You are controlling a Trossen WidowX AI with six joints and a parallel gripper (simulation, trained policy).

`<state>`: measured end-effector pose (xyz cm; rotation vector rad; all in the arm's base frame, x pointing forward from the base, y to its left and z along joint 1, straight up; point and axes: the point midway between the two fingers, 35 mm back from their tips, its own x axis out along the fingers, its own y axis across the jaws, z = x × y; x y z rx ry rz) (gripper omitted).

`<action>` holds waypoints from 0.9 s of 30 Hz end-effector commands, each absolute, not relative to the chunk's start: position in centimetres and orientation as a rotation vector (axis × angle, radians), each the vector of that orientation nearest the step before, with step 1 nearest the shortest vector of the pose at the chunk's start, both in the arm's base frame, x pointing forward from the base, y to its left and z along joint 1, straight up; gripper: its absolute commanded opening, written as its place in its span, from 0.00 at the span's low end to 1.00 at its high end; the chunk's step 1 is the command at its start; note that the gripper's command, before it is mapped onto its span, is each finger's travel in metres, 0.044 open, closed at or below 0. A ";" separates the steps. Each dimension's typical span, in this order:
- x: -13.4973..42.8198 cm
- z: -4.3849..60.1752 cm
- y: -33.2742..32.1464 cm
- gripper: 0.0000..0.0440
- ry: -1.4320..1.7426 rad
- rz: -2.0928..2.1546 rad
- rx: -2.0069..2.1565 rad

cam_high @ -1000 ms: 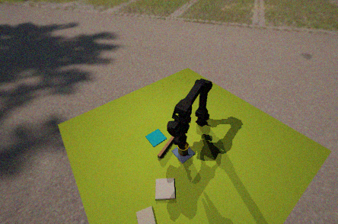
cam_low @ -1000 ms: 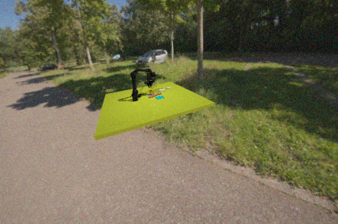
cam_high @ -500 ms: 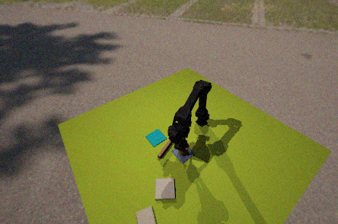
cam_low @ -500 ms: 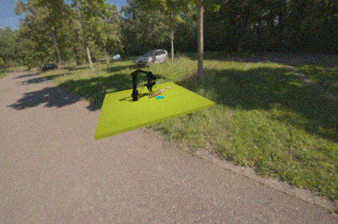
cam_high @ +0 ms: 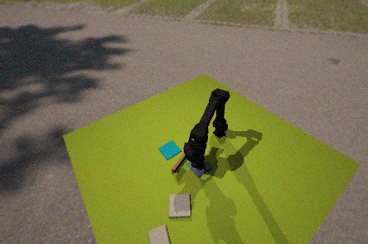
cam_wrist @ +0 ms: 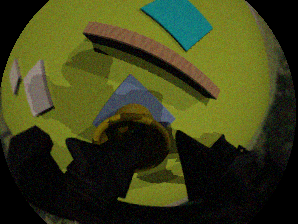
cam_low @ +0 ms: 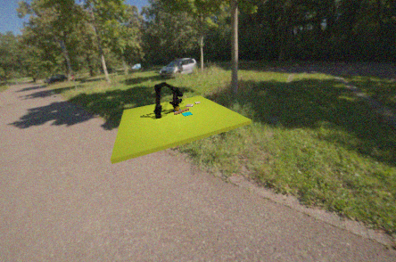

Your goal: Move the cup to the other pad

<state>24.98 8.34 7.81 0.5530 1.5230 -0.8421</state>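
The yellow-rimmed cup (cam_wrist: 134, 110) stands on the blue pad (cam_high: 199, 173) (cam_wrist: 131, 90). Its inside is dark in the wrist view, and the marbles cannot be made out. The other pad, teal (cam_high: 170, 149) (cam_low: 186, 114) (cam_wrist: 181, 22), lies flat with nothing on it. My gripper (cam_high: 199, 167) (cam_wrist: 160, 131) is open and low over the blue pad. Its black fingers are on either side of the cup in the wrist view, the left one covering part of the rim. Contact cannot be told. The gripper hides the cup in the top view.
A long brown bar (cam_high: 178, 163) (cam_low: 181, 111) (cam_wrist: 150, 50) lies between the blue and teal pads. Two pale blocks (cam_high: 180, 206) (cam_wrist: 39, 89) lie beyond the blue pad, on the side away from the arm's base. Everything rests on a yellow-green square slab (cam_high: 124, 145) (cam_low: 147, 138).
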 end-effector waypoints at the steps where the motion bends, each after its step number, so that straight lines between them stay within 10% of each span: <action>1: 24.7 6.7 8.2 0.44 1.539 -0.829 0.524; 10: 24.9 6.2 7.8 0.01 1.526 -0.776 0.492; 27: 26.1 10.5 7.0 0.00 1.445 -0.771 0.624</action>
